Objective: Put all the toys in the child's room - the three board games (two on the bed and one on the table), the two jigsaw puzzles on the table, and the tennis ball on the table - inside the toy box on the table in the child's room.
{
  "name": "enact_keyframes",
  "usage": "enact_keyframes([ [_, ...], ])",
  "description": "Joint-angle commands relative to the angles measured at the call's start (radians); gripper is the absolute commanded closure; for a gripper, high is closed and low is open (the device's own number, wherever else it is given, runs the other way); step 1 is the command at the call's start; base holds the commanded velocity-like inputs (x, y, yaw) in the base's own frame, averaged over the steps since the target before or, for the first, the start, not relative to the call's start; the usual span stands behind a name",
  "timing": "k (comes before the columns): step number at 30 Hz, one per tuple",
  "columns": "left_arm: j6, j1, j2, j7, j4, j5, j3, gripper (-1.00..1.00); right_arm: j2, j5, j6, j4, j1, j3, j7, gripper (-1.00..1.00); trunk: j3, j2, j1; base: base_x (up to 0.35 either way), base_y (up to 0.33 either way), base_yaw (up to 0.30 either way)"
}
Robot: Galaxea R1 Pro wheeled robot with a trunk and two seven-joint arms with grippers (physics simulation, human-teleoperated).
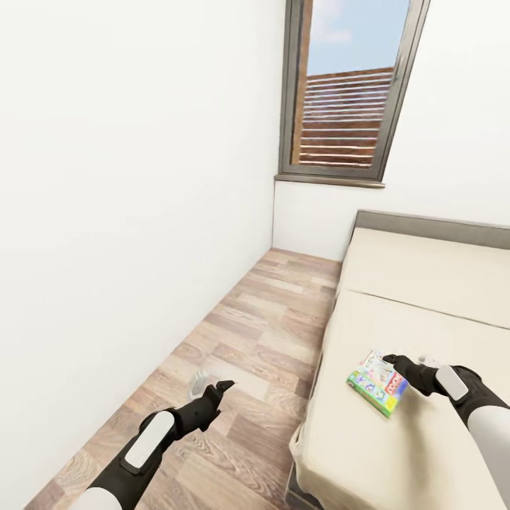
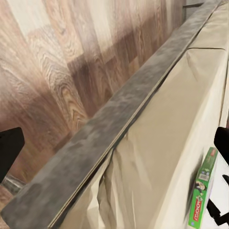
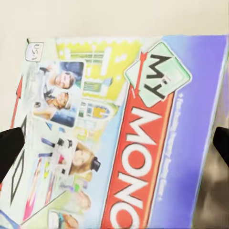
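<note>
A flat colourful board game [image 1: 379,383] lies on the bed [image 1: 425,304], near the bed's edge and tilted so one corner points toward the floor. The right hand [image 1: 392,365] is directly at the game's right side, its dark fingers [image 1: 407,371] against the box edge. In the right wrist view the printed lid [image 3: 124,138] lies close in front, with white lettering in a red band on a blue and yellow ground, and the two fingertips sit at opposite borders of the picture, spread no wider than the box face; whether they press the box cannot be told.

The bed has a cream cover that hangs over a dark grey frame rail [image 2: 95,138]; a grey headboard [image 1: 432,227] runs along its far end. In the left wrist view the game's green side [image 2: 202,188] shows on top of the cover, beyond the rail.

The left hand [image 1: 212,388] hangs over the wood plank floor [image 1: 248,340], well apart from the game and to the side of the bed, with its fingers spread and holding nothing.

Beyond the left hand a white wall [image 1: 127,198] borders the strip of floor. Ahead of both hands, at the end of that strip, a grey-framed window [image 1: 347,92] shows wooden slats and blue sky.
</note>
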Motion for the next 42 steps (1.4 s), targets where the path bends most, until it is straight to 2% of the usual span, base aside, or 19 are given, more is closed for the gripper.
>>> enact_keyframes([
  [1,0.001,-0.001,0.0,0.001,0.0,0.005,-0.003,-1.0,0.001,-0.012,0.01,0.009,0.001,-0.007,0.003,-1.0,-0.001,0.0,0.0,0.0,0.0,0.272],
  [13,-0.01,0.014,0.0,0.004,0.0,0.006,-0.001,-1.0,0.003,-0.011,0.011,0.008,0.001,-0.006,0.003,-1.0,-0.001,0.0,0.0,0.0,0.0,0.081],
  [27,-0.013,0.016,0.0,0.008,0.0,0.006,-0.001,-1.0,0.005,-0.011,0.011,0.009,0.001,-0.006,0.003,-1.0,0.007,0.0,0.0,0.0,0.0,0.228],
  [42,-0.013,0.016,-0.001,0.013,0.001,0.005,-0.001,-1.0,0.005,-0.011,0.011,0.009,0.001,-0.006,0.003,-1.0,0.012,0.0,0.0,0.0,0.0,0.101],
])
